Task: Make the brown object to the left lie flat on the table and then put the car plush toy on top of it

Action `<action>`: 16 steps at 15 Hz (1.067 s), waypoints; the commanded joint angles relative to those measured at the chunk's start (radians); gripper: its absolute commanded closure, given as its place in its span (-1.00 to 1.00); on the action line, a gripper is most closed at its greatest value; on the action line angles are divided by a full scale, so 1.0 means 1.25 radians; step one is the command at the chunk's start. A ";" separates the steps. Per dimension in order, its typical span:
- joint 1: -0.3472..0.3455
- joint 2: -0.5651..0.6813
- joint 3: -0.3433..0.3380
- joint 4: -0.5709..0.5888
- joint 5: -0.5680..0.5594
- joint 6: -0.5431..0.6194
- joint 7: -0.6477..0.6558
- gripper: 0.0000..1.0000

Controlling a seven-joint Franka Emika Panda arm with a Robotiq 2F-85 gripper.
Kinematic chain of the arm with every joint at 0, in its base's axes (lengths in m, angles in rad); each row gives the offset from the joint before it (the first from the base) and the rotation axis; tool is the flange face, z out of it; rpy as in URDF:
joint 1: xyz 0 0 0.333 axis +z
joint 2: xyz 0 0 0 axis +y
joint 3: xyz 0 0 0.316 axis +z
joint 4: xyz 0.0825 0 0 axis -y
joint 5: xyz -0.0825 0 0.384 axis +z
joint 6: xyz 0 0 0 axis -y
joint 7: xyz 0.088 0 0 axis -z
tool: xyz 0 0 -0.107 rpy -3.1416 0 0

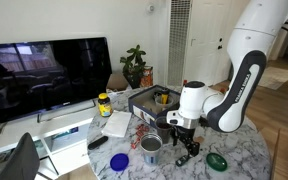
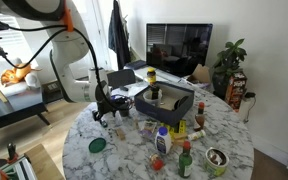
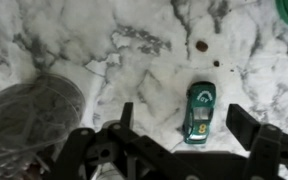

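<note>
Marble worktop [image 3: 54, 40], cluttered. We see pincer [image 3: 182, 120] spread, empty, hovering over green toy car [image 3: 198, 110]. Car sits between fingers, slightly off centre, long axis crossing closing line.

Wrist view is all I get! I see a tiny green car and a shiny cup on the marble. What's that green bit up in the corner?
Observer: It looks like a flat round green lid, lying on the table beside the gripper.
Operator: Is there anything past the cup?
Observer: Yes, a blue lid lies on the far side of it from the gripper.
Operator: What's farther back?
Observer: A dark open box with things inside stands on the table, and a TV is behind it.
</note>
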 commanded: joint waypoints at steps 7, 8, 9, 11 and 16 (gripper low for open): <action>-0.034 0.069 0.038 0.045 0.087 -0.028 -0.079 -0.17; -0.030 0.065 0.032 0.043 0.087 -0.028 -0.074 -0.13; -0.031 0.061 0.030 0.041 0.088 -0.025 -0.073 0.01; -0.027 0.058 0.025 0.046 0.088 -0.027 -0.070 0.35; -0.020 0.013 0.012 0.016 0.090 -0.039 -0.051 0.85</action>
